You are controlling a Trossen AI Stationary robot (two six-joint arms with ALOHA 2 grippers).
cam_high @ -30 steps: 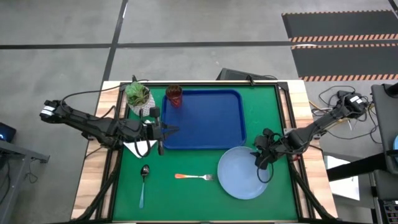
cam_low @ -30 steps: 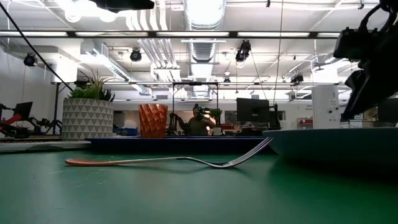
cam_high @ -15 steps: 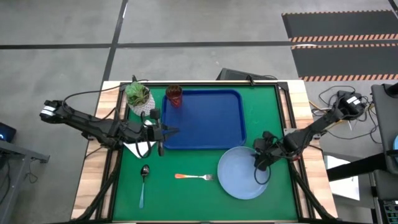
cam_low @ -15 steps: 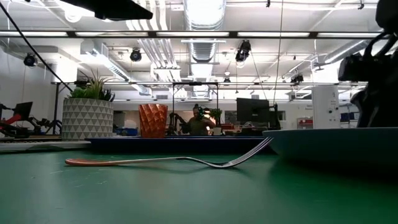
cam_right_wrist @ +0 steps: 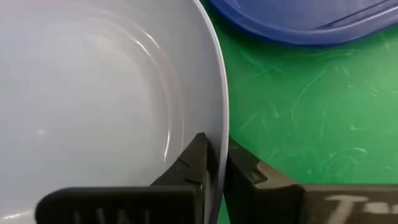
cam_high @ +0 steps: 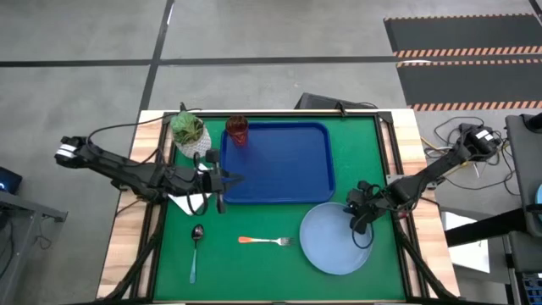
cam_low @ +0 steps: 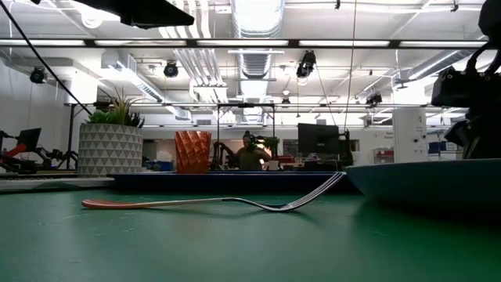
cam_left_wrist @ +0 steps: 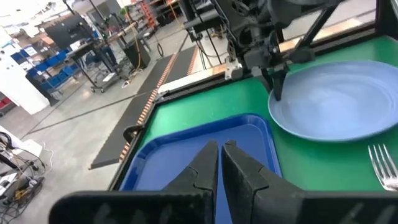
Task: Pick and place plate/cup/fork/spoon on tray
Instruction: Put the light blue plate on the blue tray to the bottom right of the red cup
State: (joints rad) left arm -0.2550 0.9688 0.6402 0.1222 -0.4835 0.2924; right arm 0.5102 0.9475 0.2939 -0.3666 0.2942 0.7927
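Plate (cam_high: 335,240): on the green mat, just off the tray's near right corner; it has slid slightly rightward over the last second.
Right gripper (cam_right_wrist: 214,163): pinched on the plate's rim, so the grasp looks secured and lifting comes next.
Tray (cam_high: 279,163): holds only the cup (cam_high: 238,130), in its far left corner.
Fork (cam_high: 264,241), spoon (cam_high: 196,247): untouched on the mat.
Left gripper (cam_left_wrist: 220,152): closed, empty, waiting over the tray's left edge.

A plain light-blue round plate (cam_high: 337,239) lies on the green mat (cam_high: 254,263) of the wood-edged bench (cam_high: 127,246), beside a deep-blue rectangular plastic tray (cam_high: 279,165). The tumbler (cam_high: 238,130) looks dark red, perhaps translucent. The fork (cam_high: 264,241) has an orange handle and silver tines; the spoon (cam_high: 195,251) a light-blue handle. The plant pot (cam_low: 109,149) bears a white triangle pattern.
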